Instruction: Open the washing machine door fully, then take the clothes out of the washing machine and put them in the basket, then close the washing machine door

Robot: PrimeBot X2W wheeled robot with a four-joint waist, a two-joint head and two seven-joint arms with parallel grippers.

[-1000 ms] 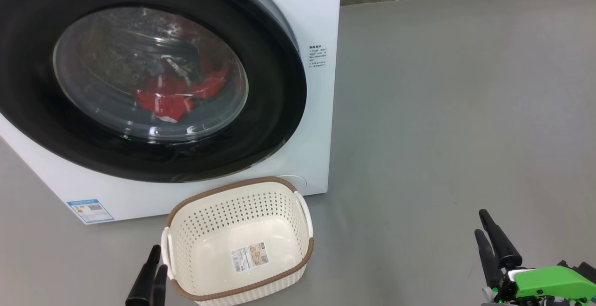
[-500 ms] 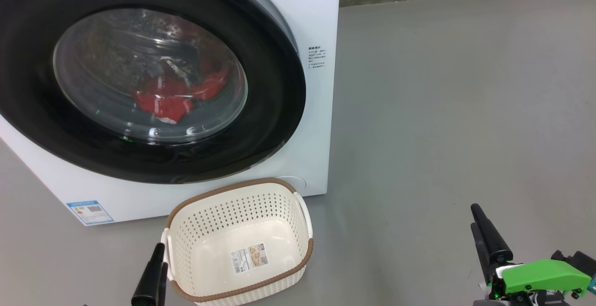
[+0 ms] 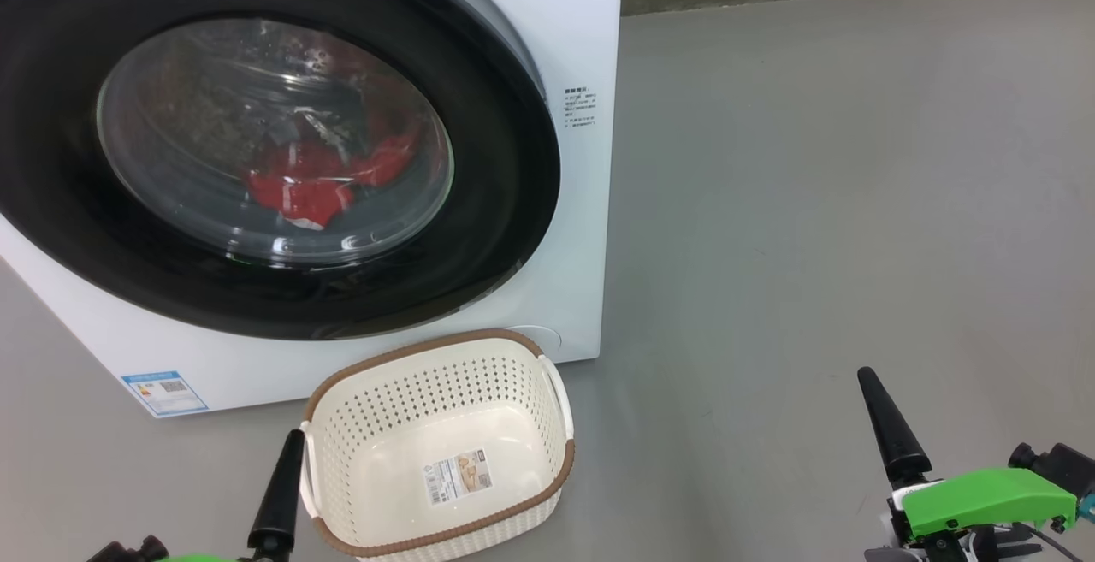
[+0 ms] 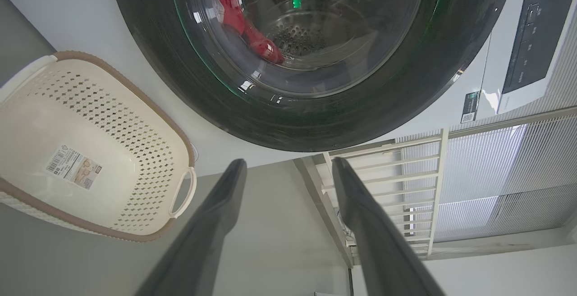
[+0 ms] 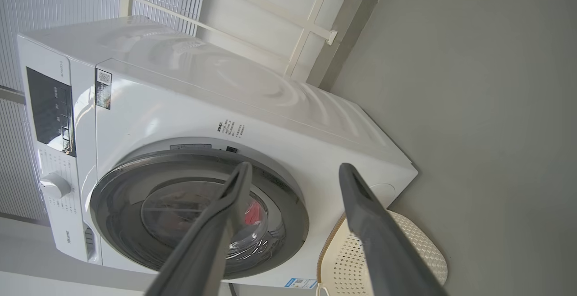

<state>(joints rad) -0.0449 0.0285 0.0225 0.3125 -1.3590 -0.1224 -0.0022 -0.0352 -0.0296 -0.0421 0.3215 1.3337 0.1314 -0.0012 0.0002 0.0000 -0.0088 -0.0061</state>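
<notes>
The washing machine (image 3: 590, 32) takes up the left and centre of the head view, and its right front edge runs straight down to the grey floor (image 3: 813, 203). To the right of that edge the floor spreads wide, back to the dark strip at the foot of the wall. The washing machine door (image 3: 505, 203) is slightly ajar, its black rim standing off the white front. Behind the glass bowl the red clothes (image 3: 316, 186) lie in the lower part of the drum. In the left wrist view a white barred railing (image 4: 405, 174) stands beside the machine on its far side. The basket (image 3: 411, 399) sits on the floor just in front of the machine's lower right corner, a paper label (image 3: 460, 474) on its bottom. The left gripper (image 4: 288, 163) is low at the basket's left end, one dark finger (image 3: 281, 485) pointing up just beside the white handle; its fingers are spread wide and hold nothing. The right gripper (image 5: 295, 166) hangs well apart from the basket over the floor at the lower right, its green wrist housing (image 3: 984, 498) level. Its fingers are wide apart too, aimed toward the machine's front.
</notes>
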